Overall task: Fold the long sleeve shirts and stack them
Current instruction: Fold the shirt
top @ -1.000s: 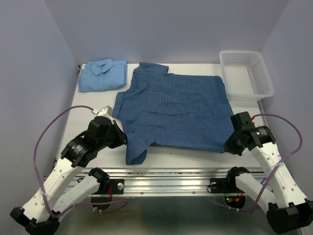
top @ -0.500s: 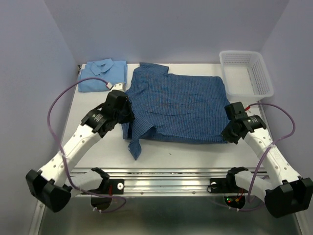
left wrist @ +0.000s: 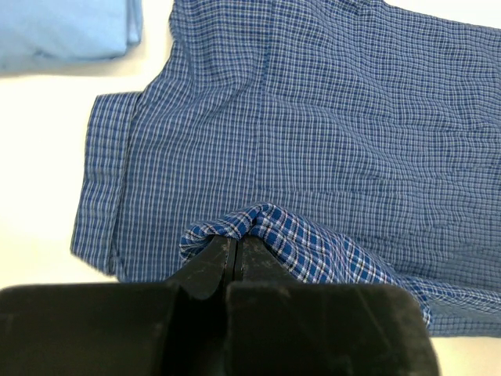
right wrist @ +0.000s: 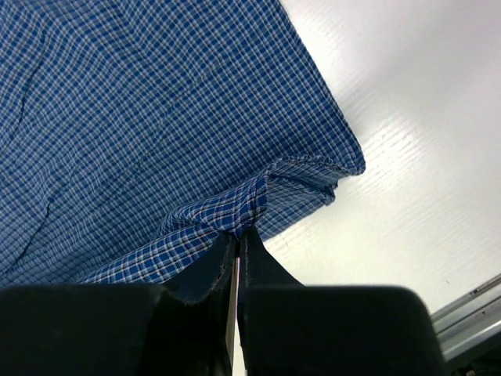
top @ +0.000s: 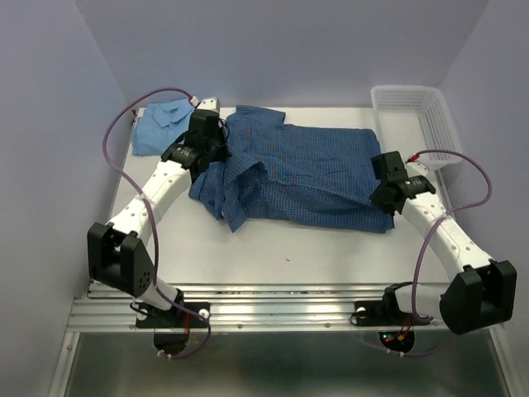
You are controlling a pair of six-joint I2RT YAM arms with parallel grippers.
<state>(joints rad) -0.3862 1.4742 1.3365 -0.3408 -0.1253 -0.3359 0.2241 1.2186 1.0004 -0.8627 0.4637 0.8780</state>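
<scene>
1. Spanning the scene, the flat white counter (top: 331,248) shows more bare surface along its near side than a second ago.
2. The dark blue fine-check button-up cloth shirt (top: 322,174) lies across the counter's middle. Its near edge has been carried away from my bases and now doubles over the body, with a sleeve bunched at the left. I judge this fold as half done, because the cloth is not yet laid flat.
3. The plain sky-blue collared cloth shirt (top: 157,132) sits folded at the far-left corner.
4. The white plastic mesh basket (top: 405,88) stands at the far right.
5. My left end effector (left wrist: 236,247) is clamped on a pinch of check cloth. My right end effector (right wrist: 237,235) is clamped on the shirt's right edge.
</scene>
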